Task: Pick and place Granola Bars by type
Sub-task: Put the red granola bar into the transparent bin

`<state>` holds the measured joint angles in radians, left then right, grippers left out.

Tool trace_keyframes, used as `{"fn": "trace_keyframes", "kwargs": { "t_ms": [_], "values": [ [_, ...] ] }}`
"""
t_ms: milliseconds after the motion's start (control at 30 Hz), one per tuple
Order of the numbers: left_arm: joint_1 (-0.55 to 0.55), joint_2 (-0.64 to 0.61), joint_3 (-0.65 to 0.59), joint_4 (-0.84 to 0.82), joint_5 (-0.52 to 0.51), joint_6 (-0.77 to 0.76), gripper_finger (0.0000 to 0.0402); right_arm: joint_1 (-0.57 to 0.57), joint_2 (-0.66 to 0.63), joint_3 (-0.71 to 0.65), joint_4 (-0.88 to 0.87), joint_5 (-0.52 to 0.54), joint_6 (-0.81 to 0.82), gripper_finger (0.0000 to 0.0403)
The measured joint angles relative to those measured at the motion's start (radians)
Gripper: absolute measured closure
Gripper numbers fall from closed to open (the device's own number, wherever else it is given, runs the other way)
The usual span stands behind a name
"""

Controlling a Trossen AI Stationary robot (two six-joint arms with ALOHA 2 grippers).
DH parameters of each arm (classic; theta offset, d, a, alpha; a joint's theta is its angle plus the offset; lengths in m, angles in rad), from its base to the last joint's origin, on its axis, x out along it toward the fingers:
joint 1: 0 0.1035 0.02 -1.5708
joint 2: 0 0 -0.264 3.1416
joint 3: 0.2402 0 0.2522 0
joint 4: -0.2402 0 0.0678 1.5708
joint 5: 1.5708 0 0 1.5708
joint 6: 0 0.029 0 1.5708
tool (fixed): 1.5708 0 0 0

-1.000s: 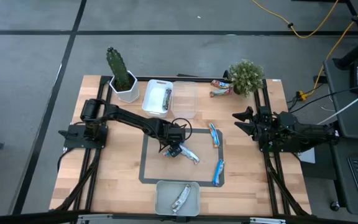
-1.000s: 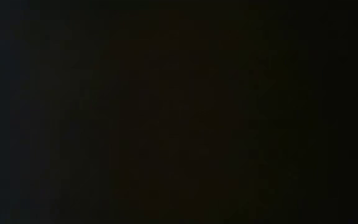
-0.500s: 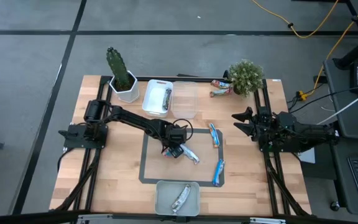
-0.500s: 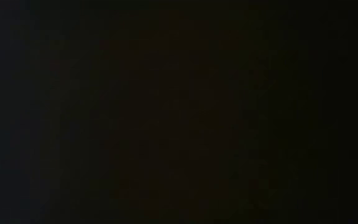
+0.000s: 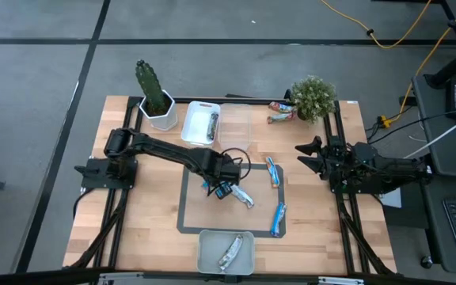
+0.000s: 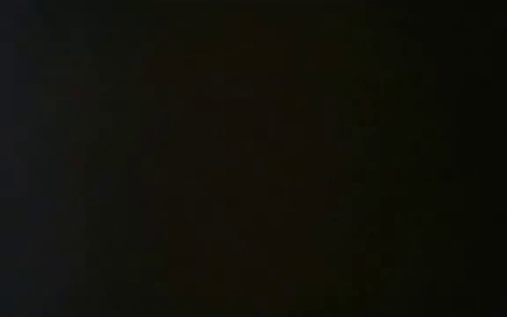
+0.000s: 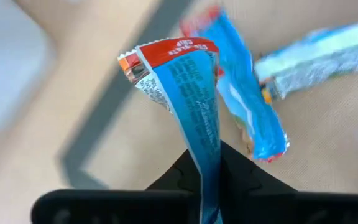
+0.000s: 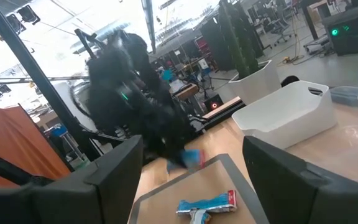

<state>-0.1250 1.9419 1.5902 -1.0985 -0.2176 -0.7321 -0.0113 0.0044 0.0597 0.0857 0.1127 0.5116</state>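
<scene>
Surface: light wooden table [image 5: 149, 229], grey taped square.
Left gripper [image 5: 223, 190]: pinched on shiny blue foil-wrapped bar [image 7: 194, 106].
Right gripper [image 8: 191, 180]: spread, parked at table edge.

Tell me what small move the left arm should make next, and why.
Probably lift the blue bar higher above the table. The left claw is shut on one end of it inside the taped square, and other blue bars lie close by. The right claw waits open at the table's edge.
</scene>
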Motion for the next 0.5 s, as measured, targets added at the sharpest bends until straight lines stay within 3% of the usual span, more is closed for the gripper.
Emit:
{"fn": "trace_keyframes", "kwargs": {
  "t_ms": [233, 400, 500],
  "values": [
    [-0.014, -0.057, 0.325, -0.227, -0.323, 0.068, 0.039, 0.0, 0.0, 0.0, -0.007, 0.002, 0.0, 0.0125],
    [-0.025, -0.171, 0.485, -0.197, -0.599, 0.107, 0.0385, 0.0, 0.0, 0.0, -0.018, 0.002, 0.0, 0.0125],
    [-0.043, -0.25, 0.516, -0.198, -0.695, 0.133, 0.0384, -0.001, 0.0, 0.0, -0.019, 0.002, 0.001, 0.0125]
  ]
}}
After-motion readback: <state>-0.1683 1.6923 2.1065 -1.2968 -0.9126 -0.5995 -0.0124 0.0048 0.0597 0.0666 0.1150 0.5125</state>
